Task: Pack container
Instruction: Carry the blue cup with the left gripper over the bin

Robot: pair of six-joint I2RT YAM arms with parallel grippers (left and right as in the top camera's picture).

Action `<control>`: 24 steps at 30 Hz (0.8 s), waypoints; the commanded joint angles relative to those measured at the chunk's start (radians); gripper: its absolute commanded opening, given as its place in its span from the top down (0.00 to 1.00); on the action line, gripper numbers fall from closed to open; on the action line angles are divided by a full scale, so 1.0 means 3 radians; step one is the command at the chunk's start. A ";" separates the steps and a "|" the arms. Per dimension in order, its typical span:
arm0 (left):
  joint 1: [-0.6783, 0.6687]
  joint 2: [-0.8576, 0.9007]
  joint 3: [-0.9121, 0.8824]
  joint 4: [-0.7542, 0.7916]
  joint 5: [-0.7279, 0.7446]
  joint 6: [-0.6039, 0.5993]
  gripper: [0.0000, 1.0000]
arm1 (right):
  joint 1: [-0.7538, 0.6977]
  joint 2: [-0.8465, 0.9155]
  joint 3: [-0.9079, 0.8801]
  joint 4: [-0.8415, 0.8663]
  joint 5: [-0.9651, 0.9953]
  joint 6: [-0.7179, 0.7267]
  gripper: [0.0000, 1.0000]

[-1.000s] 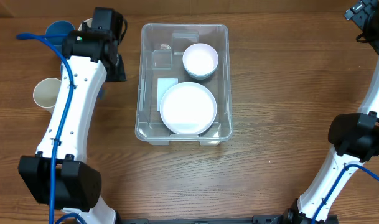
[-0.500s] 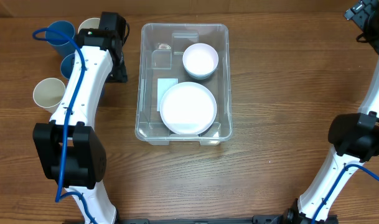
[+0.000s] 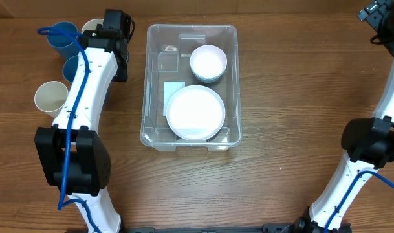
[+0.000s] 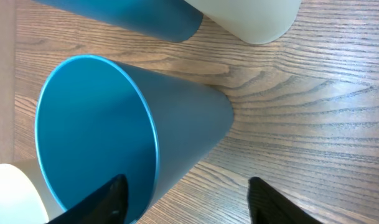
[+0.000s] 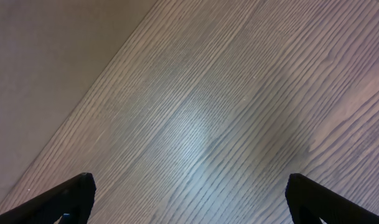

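The container (image 3: 147, 84) is a clear bin in the middle of the table, holding a white plate (image 3: 195, 112), a white bowl (image 3: 208, 63) and a small light-blue square (image 3: 169, 61). To its left stand cups, with my left arm over them. My left gripper (image 4: 186, 202) is open and straddles the wall of a blue cup (image 4: 114, 124). One finger (image 4: 102, 202) is inside the rim, the other (image 4: 270, 202) outside, away from the cup. My right gripper (image 5: 189, 199) hangs wide open over bare wood at the far right (image 3: 378, 16).
A second blue cup (image 3: 61, 35) and a cream cup (image 3: 92, 27) stand at the back left. Another cream cup (image 3: 48, 97) stands nearer the front, left of my arm. The right arm's base (image 3: 371, 139) sits at the front edge.
My left arm has come down over the cups beside the container. Its jaws have narrowed around the blue cup's wall. The right arm has not moved.
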 commanded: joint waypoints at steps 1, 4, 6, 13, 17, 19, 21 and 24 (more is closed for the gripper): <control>0.0032 0.0047 0.0024 0.0039 -0.0022 0.0034 0.47 | 0.0003 -0.0155 0.0106 0.0017 0.0023 0.0017 0.00; 0.0075 0.0128 0.0024 0.0045 0.0066 0.0034 0.48 | 0.0003 -0.0155 0.0106 0.0017 0.0023 0.0017 0.00; 0.0144 0.0196 0.0024 0.0038 0.0198 0.0034 0.51 | 0.0003 -0.0155 0.0106 0.0017 0.0023 0.0015 0.00; 0.0286 0.0303 0.0024 -0.0013 0.0406 0.0022 0.96 | 0.0003 -0.0155 0.0106 0.0017 0.0023 0.0017 0.00; 0.0262 0.0280 0.0027 -0.0032 0.0427 0.0005 0.96 | 0.0003 -0.0155 0.0106 0.0017 0.0023 0.0015 0.00; 0.0210 0.0244 0.0029 -0.0052 0.0445 -0.0006 0.96 | 0.0003 -0.0155 0.0106 0.0017 0.0023 0.0017 0.00; 0.0139 0.0197 0.0036 -0.0050 0.0444 -0.0004 0.96 | 0.0003 -0.0155 0.0106 0.0017 0.0023 0.0015 0.00; 0.0045 0.0181 0.0120 -0.0057 0.0441 -0.0004 0.96 | 0.0003 -0.0155 0.0106 0.0017 0.0023 0.0015 0.00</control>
